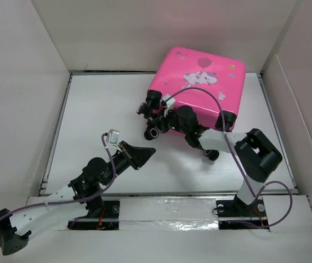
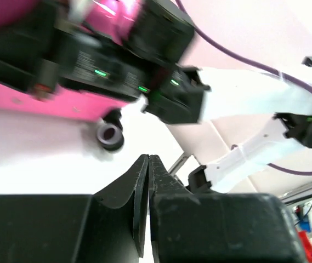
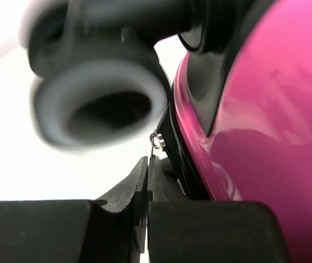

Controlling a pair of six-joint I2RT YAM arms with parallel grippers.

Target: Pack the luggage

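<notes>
The luggage is a glossy hot-pink hard-shell suitcase lying closed and flat at the back right of the table, with the cartoon print facing up. My right gripper is at its near left edge. In the right wrist view the right gripper is shut on the thin metal zipper pull, beside the pink shell and just below a black wheel. My left gripper is shut and empty, over bare table a little short of the suitcase. It also shows in the left wrist view.
White walls enclose the table on the left, back and right. A suitcase wheel and the right arm's black wrist lie just ahead of the left gripper. A purple cable loops over the suitcase.
</notes>
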